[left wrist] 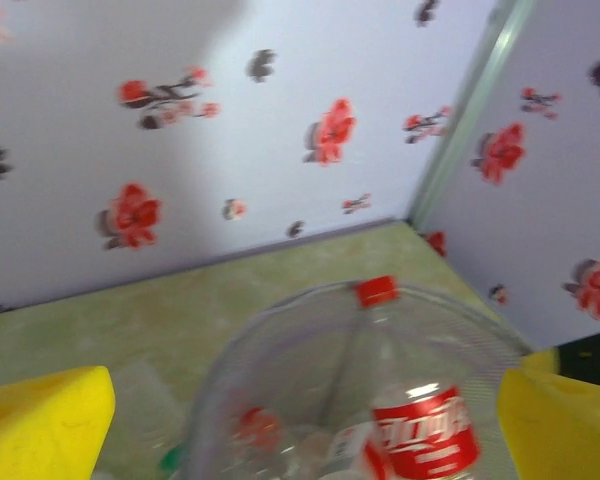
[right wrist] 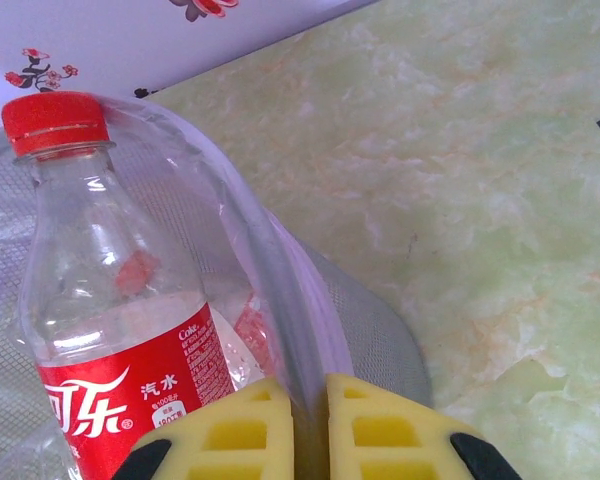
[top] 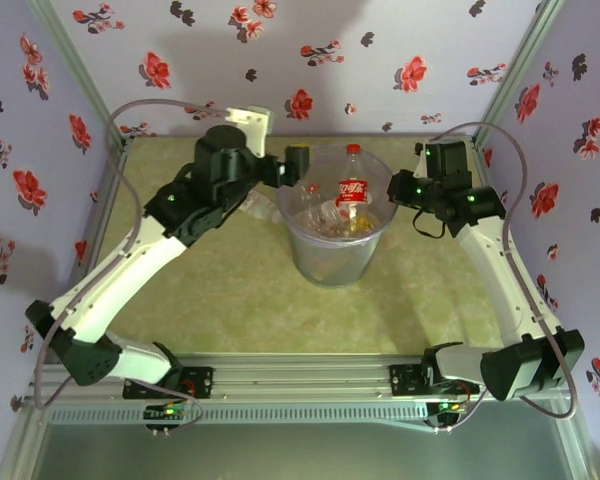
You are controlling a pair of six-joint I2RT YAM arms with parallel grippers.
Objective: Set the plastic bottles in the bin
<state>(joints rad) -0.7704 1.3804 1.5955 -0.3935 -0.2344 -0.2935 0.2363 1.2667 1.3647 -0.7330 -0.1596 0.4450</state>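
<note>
At the middle of the pale green marbled bench (top: 230,290) stands the bin (top: 325,262), a translucent grey bucket. Inside it a clear plastic bottle (top: 352,188) stands upright, its red cap poking above the rim. Its red label (right wrist: 130,400) carries the white Chinese Coca-Cola script, cut off at the frame edge, with "汽水" and a small "Coke" printed beside it; the finer print below is too small to read. More clear bottles (top: 325,222) lie crumpled in the bottom of the bin, with touches of yellow and red among them, but no writing on them can be made out.

Over the bin's left rim hangs the left gripper (left wrist: 300,425), its yellow pads (left wrist: 40,425) spread wide apart with nothing between them. On the bin's right side the right gripper (right wrist: 310,420) has its yellow pads pressed together on the bin's thin wall, pinching it at the rim.
</note>
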